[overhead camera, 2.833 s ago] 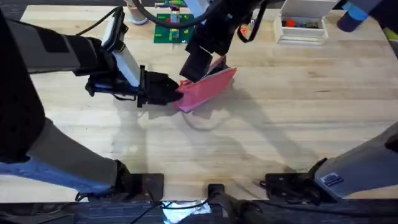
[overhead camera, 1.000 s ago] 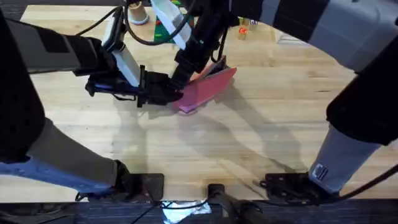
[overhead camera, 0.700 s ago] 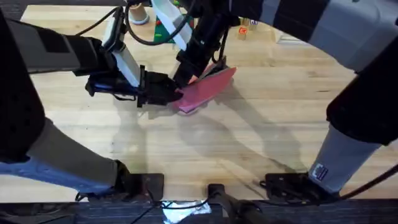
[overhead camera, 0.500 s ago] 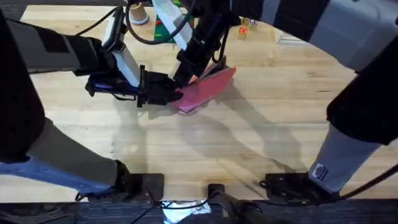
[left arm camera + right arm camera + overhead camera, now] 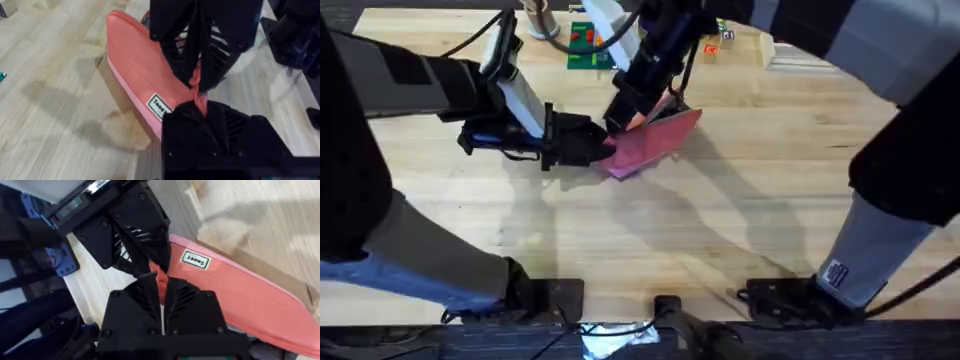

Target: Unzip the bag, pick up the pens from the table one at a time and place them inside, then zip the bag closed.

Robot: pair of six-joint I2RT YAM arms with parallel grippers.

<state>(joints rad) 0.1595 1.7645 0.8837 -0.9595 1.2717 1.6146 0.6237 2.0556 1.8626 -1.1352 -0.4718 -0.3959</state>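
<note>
Both arms' fingers [image 5: 200, 117] pinched closed.

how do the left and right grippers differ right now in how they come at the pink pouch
The left gripper reaches in low from the side, clamping the soft pink fabric pouch at its near end. The right gripper comes down from above, pinching the pouch's upper edge beside it. Both are black, shut on the pouch, nearly touching.

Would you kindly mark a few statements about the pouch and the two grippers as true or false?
1. The left gripper clamps one end of the bag. True.
2. The bag lies flat on the table. False: it is held up, tilted.
3. The right gripper is at the bag's held end, beside the left gripper. True.
4. The bag is blue. False: it is pink.
5. A white label shows on the bag. True.
</note>
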